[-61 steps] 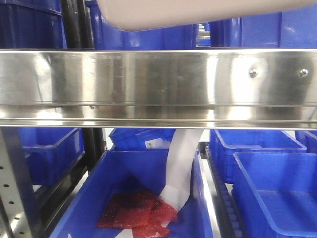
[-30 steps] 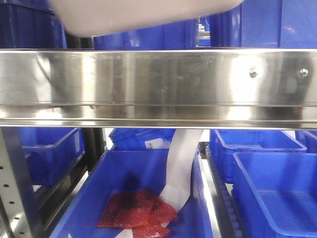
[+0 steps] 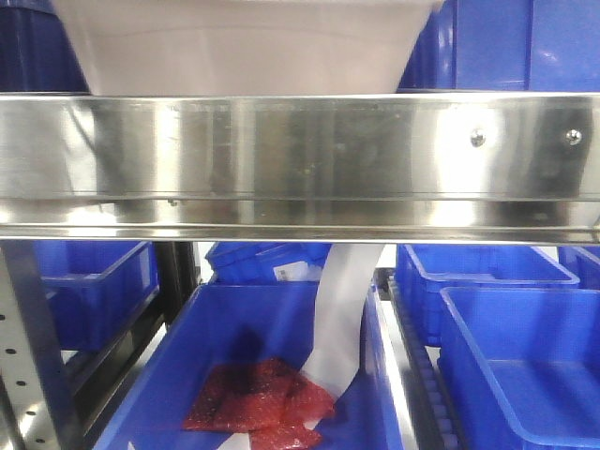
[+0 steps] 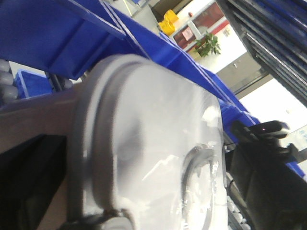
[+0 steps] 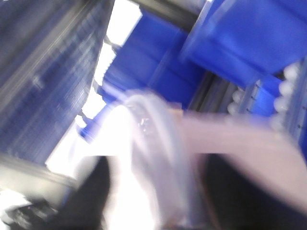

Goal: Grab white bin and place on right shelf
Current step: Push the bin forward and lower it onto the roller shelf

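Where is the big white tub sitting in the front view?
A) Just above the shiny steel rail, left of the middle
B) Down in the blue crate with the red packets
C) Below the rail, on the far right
A: the white tub fills the top of the front view just above the steel rail, while the blue crate below holds red packets.

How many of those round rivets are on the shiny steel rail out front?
2. Both sit near the right end of the steel rail: the left rivet and the right rivet. Others may lie beyond the picture's edges.
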